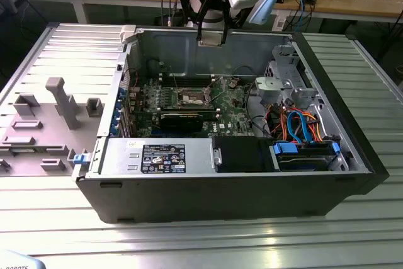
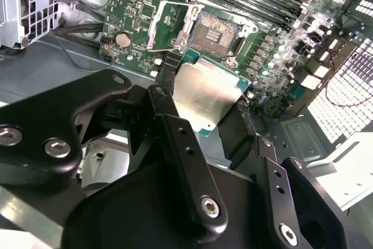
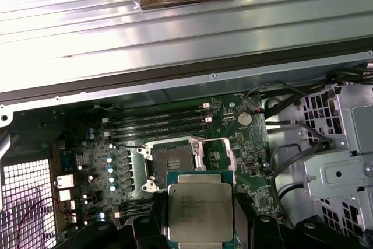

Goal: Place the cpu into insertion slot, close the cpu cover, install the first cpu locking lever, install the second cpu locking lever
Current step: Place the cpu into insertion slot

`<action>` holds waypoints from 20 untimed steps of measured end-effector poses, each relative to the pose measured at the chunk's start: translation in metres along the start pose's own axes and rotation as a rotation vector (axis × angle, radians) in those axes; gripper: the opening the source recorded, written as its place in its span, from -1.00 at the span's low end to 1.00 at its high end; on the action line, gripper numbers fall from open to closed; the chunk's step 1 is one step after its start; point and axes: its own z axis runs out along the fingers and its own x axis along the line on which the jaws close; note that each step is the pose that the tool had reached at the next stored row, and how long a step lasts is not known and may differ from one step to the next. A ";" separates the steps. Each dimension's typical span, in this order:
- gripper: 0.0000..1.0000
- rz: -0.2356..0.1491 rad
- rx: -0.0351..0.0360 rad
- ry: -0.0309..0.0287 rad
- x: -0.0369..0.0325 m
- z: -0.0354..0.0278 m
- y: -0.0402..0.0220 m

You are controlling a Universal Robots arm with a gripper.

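My gripper (image 1: 211, 34) hangs above the back wall of the open computer case, shut on the cpu (image 1: 211, 43), a small flat square chip with a silvery top. In both wrist views the cpu (image 2: 205, 93) (image 3: 200, 205) sits between my black fingers (image 2: 175, 126) (image 3: 152, 217), held by its edges. Below it on the green motherboard (image 1: 230, 114) lies the insertion slot (image 1: 192, 97) (image 2: 213, 33) (image 3: 172, 160), its dark centre bare. The cpu cover (image 2: 169, 24) (image 3: 217, 155) stands swung open beside the slot. A thin locking lever (image 2: 230, 13) is raised along the slot's edge.
Long black memory slots (image 3: 157, 123) run next to the socket. A silver drive cage (image 1: 286, 80) with orange and blue cables (image 1: 296, 124) fills the exterior view's right of the case. A power supply (image 1: 157, 155) lies along the front. A grey fixture plate (image 1: 44, 124) sits outside, at the exterior view's left.
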 end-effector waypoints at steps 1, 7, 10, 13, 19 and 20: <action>0.09 0.014 -0.0001 -0.0011 0.0000 0.0001 0.0000; 0.09 0.031 -0.0004 -0.0027 0.0000 0.0001 0.0000; 0.09 0.033 -0.0005 -0.0029 0.0000 0.0001 0.0000; 0.09 0.033 -0.0004 -0.0029 0.0000 0.0001 0.0000; 0.09 0.034 -0.0005 -0.0030 0.0000 0.0001 0.0000; 0.09 0.034 -0.0005 -0.0030 0.0000 0.0002 0.0000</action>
